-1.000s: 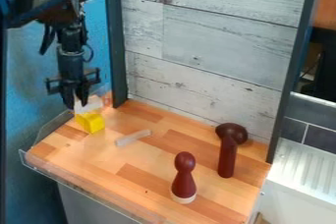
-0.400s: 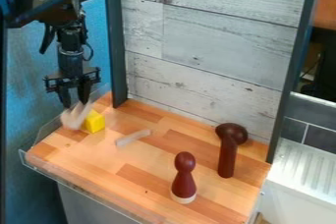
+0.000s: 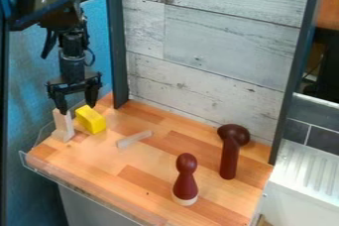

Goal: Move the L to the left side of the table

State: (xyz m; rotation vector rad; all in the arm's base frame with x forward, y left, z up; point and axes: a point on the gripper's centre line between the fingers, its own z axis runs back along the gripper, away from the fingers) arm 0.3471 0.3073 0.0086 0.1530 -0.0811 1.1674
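L [image 3: 63, 132] has dropped upright beside yellow block [image 3: 91, 120].

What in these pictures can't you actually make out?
All in the camera view:
- Top of the pale L-shaped block: a jaw tip overlaps it, so contact is unclear.
- Upper part of the robot arm: cut off by the top and left edges.
- Far side of the yellow block: hidden by the block itself.
- Nearest corner of the wooden table: cut off by the bottom edge.
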